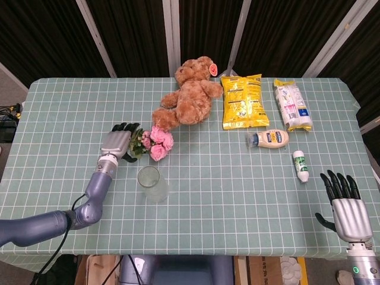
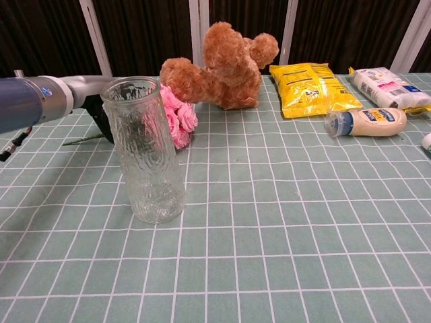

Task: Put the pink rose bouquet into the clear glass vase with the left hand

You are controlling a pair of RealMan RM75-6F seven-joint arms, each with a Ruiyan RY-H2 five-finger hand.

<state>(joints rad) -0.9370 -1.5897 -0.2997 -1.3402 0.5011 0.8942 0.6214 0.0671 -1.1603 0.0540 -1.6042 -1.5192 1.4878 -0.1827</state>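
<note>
The pink rose bouquet (image 1: 157,143) lies flat on the green checked table, blooms to the right, just in front of the teddy bear. Its thin stem (image 2: 85,139) runs left. My left hand (image 1: 117,143) is over the stem and leaves, palm down, fingers stretched out and gripping nothing; whether it touches the stem I cannot tell. The chest view shows that left hand (image 2: 101,113) mostly hidden behind the vase. The clear glass vase (image 1: 152,183) stands upright and empty, close in front of the bouquet (image 2: 180,118). My right hand (image 1: 347,209) hangs open at the table's front right corner.
A brown teddy bear (image 1: 191,94) lies behind the bouquet. Right of it are a yellow snack bag (image 1: 242,101), a white packet (image 1: 291,105), a mayonnaise bottle (image 1: 268,139) and a small white tube (image 1: 301,165).
</note>
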